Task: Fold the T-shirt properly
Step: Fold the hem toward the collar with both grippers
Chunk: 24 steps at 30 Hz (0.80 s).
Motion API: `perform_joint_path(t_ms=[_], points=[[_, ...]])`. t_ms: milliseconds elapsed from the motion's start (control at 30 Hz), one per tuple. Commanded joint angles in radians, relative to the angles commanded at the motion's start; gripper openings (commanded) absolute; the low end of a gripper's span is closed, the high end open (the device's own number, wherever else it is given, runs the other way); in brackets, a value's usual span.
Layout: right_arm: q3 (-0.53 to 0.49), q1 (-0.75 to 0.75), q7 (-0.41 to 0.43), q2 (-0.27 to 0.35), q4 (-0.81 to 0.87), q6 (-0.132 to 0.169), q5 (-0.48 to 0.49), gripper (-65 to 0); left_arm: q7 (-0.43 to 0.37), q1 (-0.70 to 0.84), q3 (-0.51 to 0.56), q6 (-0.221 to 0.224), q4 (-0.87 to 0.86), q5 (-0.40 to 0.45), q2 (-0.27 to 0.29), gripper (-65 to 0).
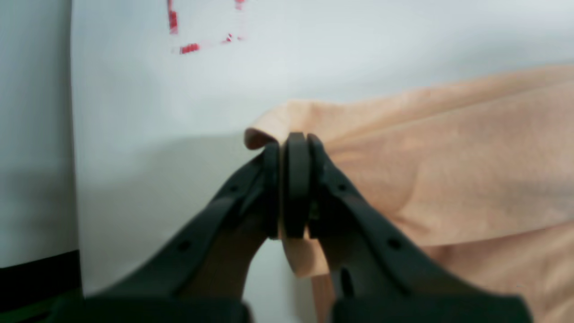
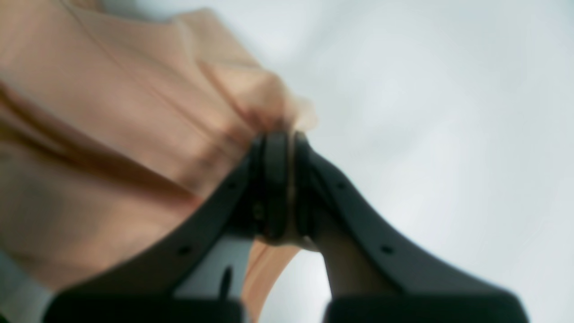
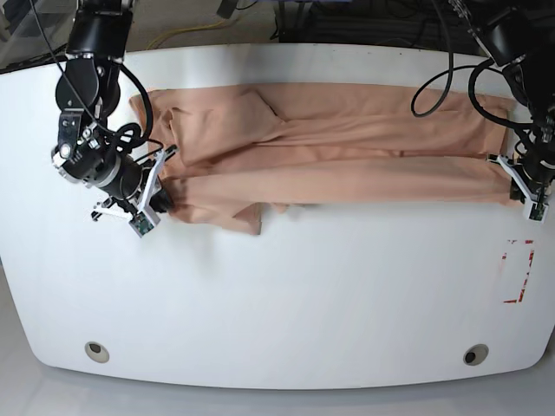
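So, T-shirt [image 3: 347, 147] stretched wide across far half of white counter [image 3: 286, 303], folded lengthwise. Left gripper [image 1: 289, 148] clamped tight on shirt edge at 3 o'clock end; right gripper [image 2: 280, 143] pinching fabric corner at 9 o'clock end. Red tape marks [image 3: 518, 270] near 4 o'clock.

Black jointed arms with looping black cables, white wrist brackets, matte black fingers [image 1: 269, 188].

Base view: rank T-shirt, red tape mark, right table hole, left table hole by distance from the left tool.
1. T-shirt, pinched in the left tool.
2. Red tape mark, just below it.
3. Right table hole, near front edge.
4. Left table hole, far across.
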Motion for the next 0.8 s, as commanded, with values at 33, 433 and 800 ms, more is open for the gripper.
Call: perform_joint_path(t_ms=[33,433,800], points=[[0.002,-0.026,0.0,-0.014,0.009,0.0,-0.002,-65.0,0.0,0.017,-0.005,0.0,0.0,0.0,0.0,-65.0],[0.034,-0.123,-0.002,-0.037,-0.04,-0.008,-0.003,-45.0,0.002,0.146,0.028,0.0,-0.008,0.005,-0.005,-43.2],[0.14,-0.049,-0.081,-0.063,0.012,-0.003,0.17,-17.6,0.064,0.135,0.049,0.0,0.103,0.0,-0.003,-24.2]])
